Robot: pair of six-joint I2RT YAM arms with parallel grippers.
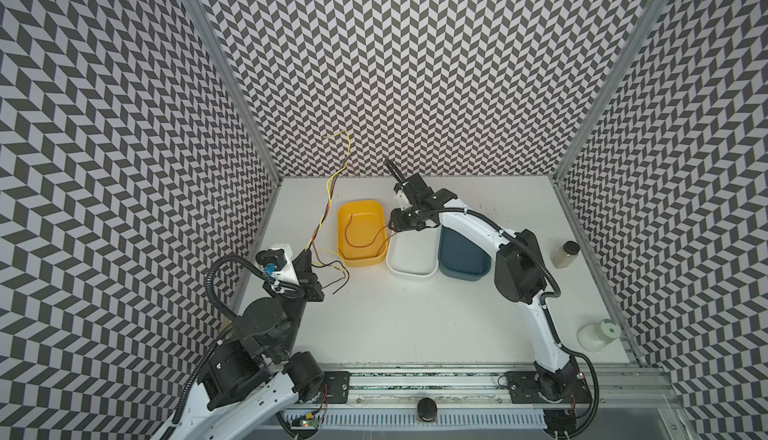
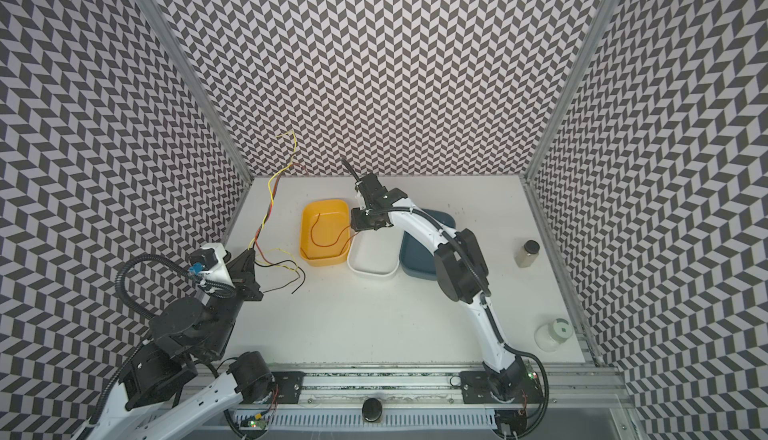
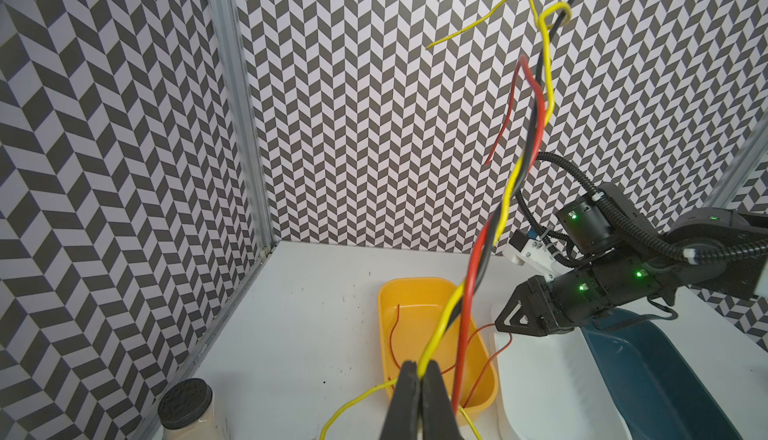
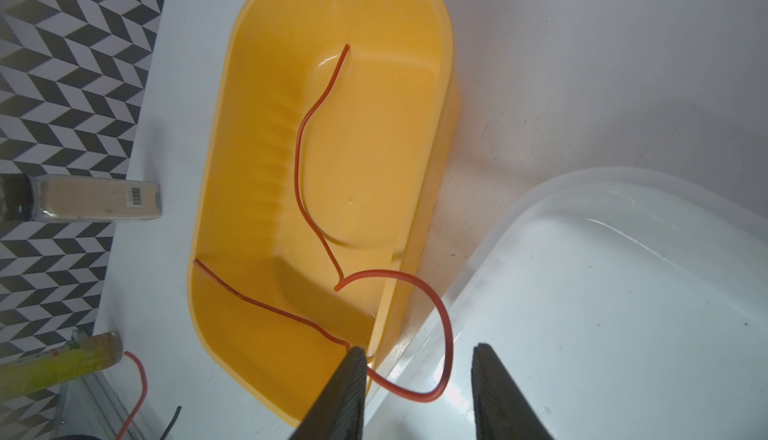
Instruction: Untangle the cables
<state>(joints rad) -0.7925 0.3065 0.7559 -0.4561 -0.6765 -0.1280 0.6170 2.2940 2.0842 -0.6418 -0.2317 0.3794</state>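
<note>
White surface (image 1: 415, 313), a yellow plastic tub (image 1: 360, 262) just beside a white plastic tub (image 1: 409, 251): your right tool (image 4: 417, 350) hovers over their meeting rims, fingers spread, while the thin red wire (image 4: 299, 159) lies mostly in the yellow tub and loops over its rim between those fingers. Your left tool (image 3: 419, 369), pressed together, pinches the raised twisted bundle of yellow, black and red cables (image 3: 478, 259). Close squarely on the loop before lifting; hold the bundle steady.

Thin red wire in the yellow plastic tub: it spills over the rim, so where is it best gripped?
The thin red wire's loop arching past the yellow plastic tub's rim over the white plastic tub: it seems lifted clear. Come from above, jaws astride, like the open right gripper.
</note>
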